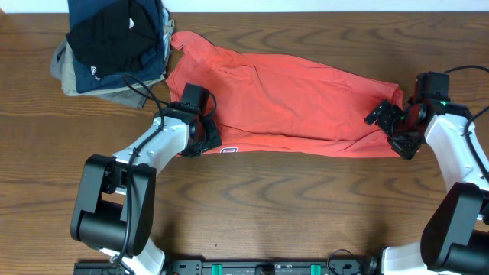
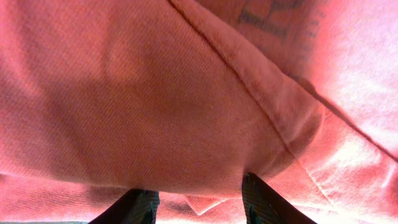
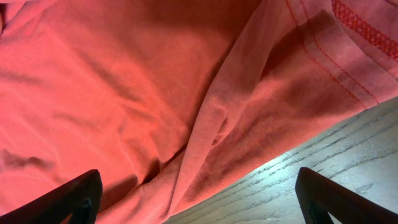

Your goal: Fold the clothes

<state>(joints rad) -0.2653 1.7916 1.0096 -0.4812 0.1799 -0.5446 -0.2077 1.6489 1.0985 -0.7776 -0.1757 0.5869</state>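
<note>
The salmon-red cotton T-shirt (image 1: 290, 99) lies in a long, rumpled band across the far half of the brown wood-grain table (image 1: 290, 206), running from far left to near right. The left gripper (image 1: 200, 137) is down at the shirt's near-left corner. In its wrist view the two dark fingers (image 2: 134, 208) stand partway apart with a seamed fold of the cloth bulging between them. I cannot tell whether they actually pinch it. The right gripper (image 1: 393, 122) sits at the shirt's right end with its jaws spread wide and holding nothing. Stitched hem and bare wood show between its black fingers (image 3: 68, 199). A bit of white-outlined print (image 1: 229, 150) peeks out along the near edge. At the far-left corner a stack of folded black, navy and grey garments (image 1: 114, 46) touches the shirt.
</note>
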